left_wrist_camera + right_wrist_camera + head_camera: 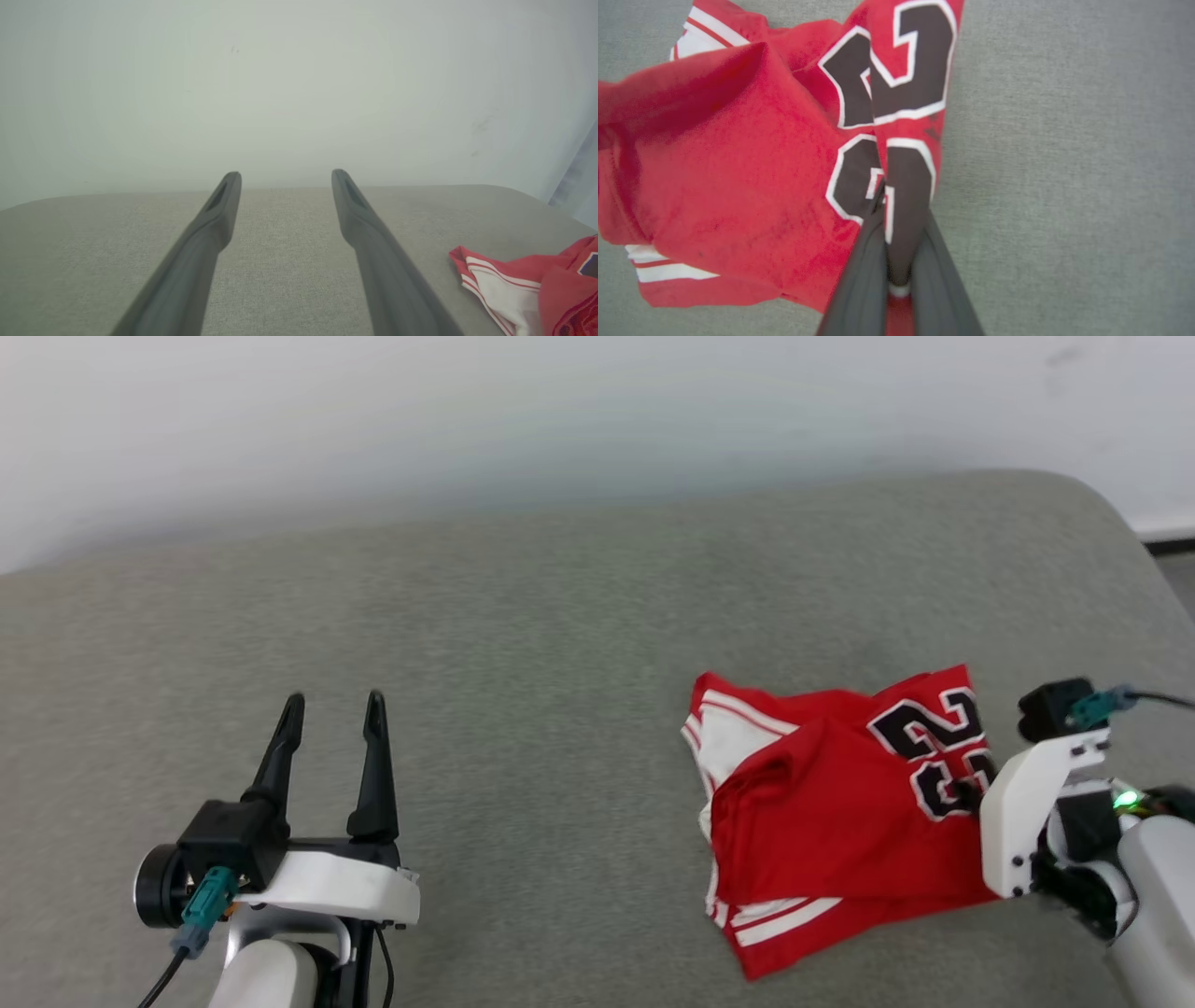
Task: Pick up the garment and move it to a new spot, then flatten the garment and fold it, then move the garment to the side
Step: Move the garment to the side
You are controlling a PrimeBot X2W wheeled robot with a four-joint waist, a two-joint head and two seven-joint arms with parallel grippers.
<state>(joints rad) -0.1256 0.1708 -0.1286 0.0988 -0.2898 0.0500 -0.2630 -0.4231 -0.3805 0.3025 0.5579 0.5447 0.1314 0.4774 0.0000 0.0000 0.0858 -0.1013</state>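
Note:
The garment (822,803) is a red jersey with white, red-striped sleeves and dark numbers. It lies loosely folded on the right side of the grey cushioned surface (560,616). My right gripper (971,793) reaches in from the right and is shut on a raised fold of the garment (738,163) at the numbers. In the right wrist view, cloth is pinched between the two fingers of the right gripper (899,210). My left gripper (336,700) is open over bare surface at the lower left, well apart from the jersey. Between the left gripper's (286,175) fingers there is nothing; a sleeve of the garment (537,284) lies to its right.
A pale wall (560,420) rises behind the surface. The surface's right end curves down at a rounded corner (1120,532), with a dark strip of floor (1172,546) beyond. Bare grey fabric stretches between the two arms.

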